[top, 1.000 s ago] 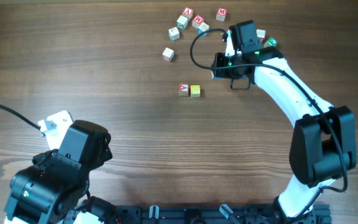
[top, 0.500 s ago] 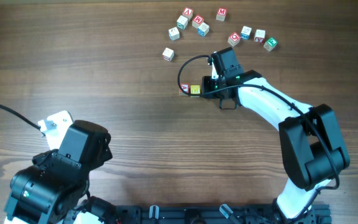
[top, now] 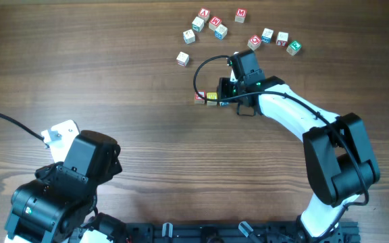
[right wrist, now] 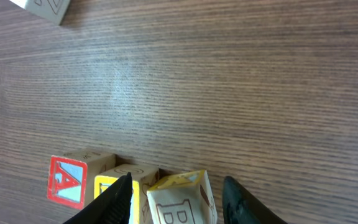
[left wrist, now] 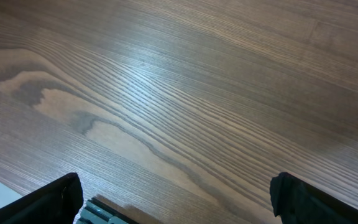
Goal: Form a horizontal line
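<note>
A red-faced cube (top: pixel 199 98) with a letter A and a yellow cube (top: pixel 211 98) sit side by side at the table's middle. In the right wrist view the red cube (right wrist: pixel 67 180) and the yellow cube (right wrist: pixel 138 175) touch. A pale cube (right wrist: pixel 182 199) with a B sits tilted just right of them. My right gripper (right wrist: pixel 179 186) stands open around this cube, with a gap at each finger. Overhead, the right gripper (top: pixel 227 98) covers the pale cube. My left gripper (left wrist: pixel 176 190) is open over bare wood at the near left.
Several loose letter cubes lie at the back (top: pixel 208 23) and back right (top: pixel 275 39). A single one (top: pixel 182 59) lies closer, and shows in the right wrist view's corner (right wrist: pixel 42 6). The right arm's black cable (top: pixel 198 71) loops left of the wrist.
My right arm came from the back-right cubes down to the red and yellow pair, bringing the pale cube. Its jaws have since widened off it. The left arm has not moved.
</note>
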Controlling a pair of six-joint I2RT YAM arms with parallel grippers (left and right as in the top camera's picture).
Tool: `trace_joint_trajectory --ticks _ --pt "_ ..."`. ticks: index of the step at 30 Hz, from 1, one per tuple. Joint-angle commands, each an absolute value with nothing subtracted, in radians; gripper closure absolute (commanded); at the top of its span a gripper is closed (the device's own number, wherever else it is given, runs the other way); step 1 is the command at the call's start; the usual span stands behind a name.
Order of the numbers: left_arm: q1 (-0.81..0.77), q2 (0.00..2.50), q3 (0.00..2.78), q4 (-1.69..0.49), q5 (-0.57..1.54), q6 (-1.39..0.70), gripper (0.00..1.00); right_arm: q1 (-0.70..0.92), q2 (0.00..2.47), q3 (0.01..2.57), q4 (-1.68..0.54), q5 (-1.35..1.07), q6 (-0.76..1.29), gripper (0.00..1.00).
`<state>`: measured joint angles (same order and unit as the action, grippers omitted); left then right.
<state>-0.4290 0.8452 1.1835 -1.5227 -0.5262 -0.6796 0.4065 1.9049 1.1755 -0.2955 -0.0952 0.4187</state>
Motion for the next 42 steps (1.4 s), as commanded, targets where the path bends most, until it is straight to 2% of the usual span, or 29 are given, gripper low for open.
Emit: trace_joint_trajectory --ticks 1,6,11,14,17,20,32,36,42 --pt "-0.427 0.842 1.182 -1.523 -0.528 -0.697 0.00 0.407 1.891 1.178 -0.297 -0.075 0.452 0.53" --pt "-0.427 0.842 1.182 -1.523 -0.528 -0.697 0.00 0.406 1.824 1.180 -0.345 -0.075 0.514 0.53" --pt "-0.427 0.842 1.182 -1.523 -0.528 -0.697 0.00 0.406 1.803 1.180 -0.360 -0.064 0.762 0.69" --pt "-0.427 0.842 1.182 -1.523 -0.528 -0.697 0.00 0.406 1.803 1.180 -0.366 -0.003 0.821 0.76" --pt "-0.427 0.842 1.182 -1.523 -0.528 -0.697 0.00 0.406 1.805 1.179 -0.435 0.113 0.948 0.88" --pt "-0.427 0.842 1.182 -1.523 -0.528 -0.697 0.00 0.406 1.814 1.174 -0.466 0.120 1.016 0.96" --pt "-0.427 0.842 1.182 -1.523 -0.528 -0.697 0.00 0.406 1.876 1.169 -0.491 0.202 1.035 0.96" --pt "-0.427 0.842 1.182 -1.523 -0.528 -0.697 0.00 0.406 1.881 1.169 -0.466 0.147 0.947 0.96" --pt "-0.427 0.842 1.182 -1.523 -0.528 -0.697 0.00 0.407 1.882 1.169 -0.465 0.103 0.923 0.96"
